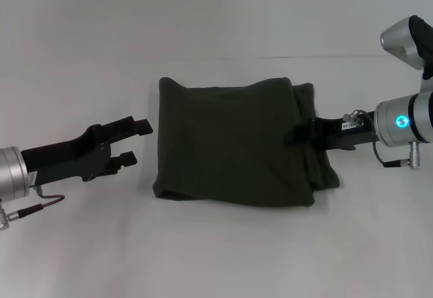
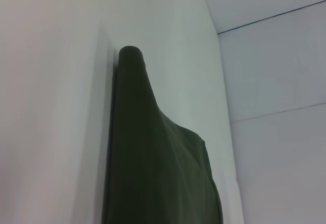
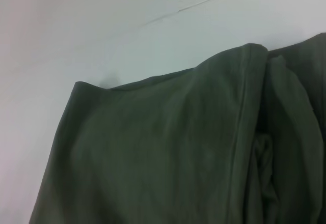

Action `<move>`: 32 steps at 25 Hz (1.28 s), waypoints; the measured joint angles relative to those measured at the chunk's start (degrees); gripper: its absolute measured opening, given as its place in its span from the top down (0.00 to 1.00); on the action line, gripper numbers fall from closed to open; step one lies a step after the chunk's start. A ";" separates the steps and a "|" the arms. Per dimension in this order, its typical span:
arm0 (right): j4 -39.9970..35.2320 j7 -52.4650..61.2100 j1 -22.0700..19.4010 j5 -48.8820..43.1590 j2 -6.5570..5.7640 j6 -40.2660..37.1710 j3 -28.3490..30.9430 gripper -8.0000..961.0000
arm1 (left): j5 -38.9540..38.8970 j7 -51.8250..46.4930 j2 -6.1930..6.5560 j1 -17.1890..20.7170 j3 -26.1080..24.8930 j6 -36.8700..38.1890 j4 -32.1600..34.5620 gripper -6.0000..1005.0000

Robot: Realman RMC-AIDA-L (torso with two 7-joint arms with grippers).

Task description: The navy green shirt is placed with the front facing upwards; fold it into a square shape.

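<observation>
The shirt [image 1: 233,142] was found on the white table [image 1: 216,257], at its centre, between the two grippers. It had been folded into a compact, roughly square bundle. The left edge was seen as a smooth rounded fold, which suggested that the layers had been doubled over from that side. The right edge was left bunched, with loose layers protruding.

The right gripper [image 1: 304,133] was positioned at that bunched edge, in contact with the cloth. This placement was judged to serve for tucking or holding the loose layers. Whether its fingers were closed on the cloth could not be determined.

The left gripper [image 1: 135,142] was held just beside the left edge, clear of the cloth, with its fingers spread apart and nothing between them.

The cloth appeared dark olive-green and plain. No lettering was visible on the upper face. Soft creases ran across it. The task was judged nearly complete, with only the right edge left to be tidied.
</observation>
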 joint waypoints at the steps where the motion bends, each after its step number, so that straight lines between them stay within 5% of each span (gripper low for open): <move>1: -0.01 -0.04 0.01 -0.01 0.02 0.11 -0.05 0.32 | -0.10 0.08 0.00 0.00 0.00 -0.02 0.00 0.07; 14: -0.29 0.20 -0.45 0.96 -0.44 -0.15 0.47 0.82 | -0.37 0.44 0.00 0.12 0.01 0.03 -0.15 0.07; 20: -1.23 0.89 -0.48 1.21 -0.56 -1.08 0.64 0.91 | -0.49 0.49 0.00 0.24 0.00 0.07 -0.10 0.07; 32: -3.08 0.94 -0.24 3.02 -0.75 -4.39 0.73 0.89 | -0.49 0.67 0.00 0.44 -1.11 0.61 -0.11 0.07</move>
